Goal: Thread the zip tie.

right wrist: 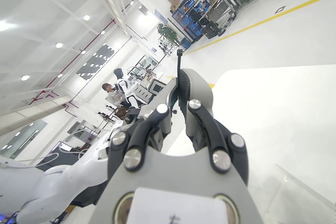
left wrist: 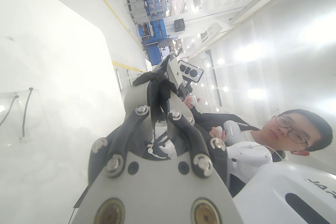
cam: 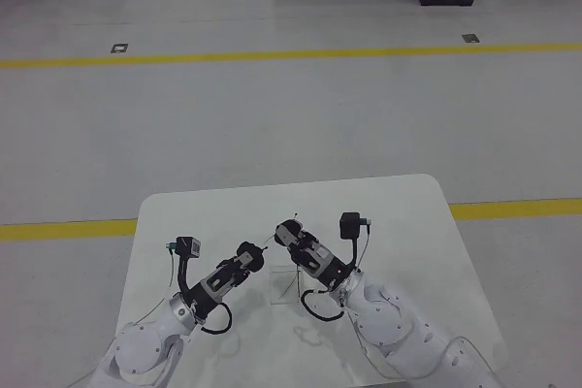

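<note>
Zip tie (right wrist: pixel 179 62) in clenched right hand (right wrist: pixel 179 86)

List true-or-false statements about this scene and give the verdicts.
1. The right gripper is shut on a zip tie. True.
2. The tie's head sticks out past the fingertips. True.
3. The clear tray holds nothing. False: two spare ties lie in it.
4. The left gripper is at the far end of the table from the right one. False: they nearly meet over its middle.
</note>
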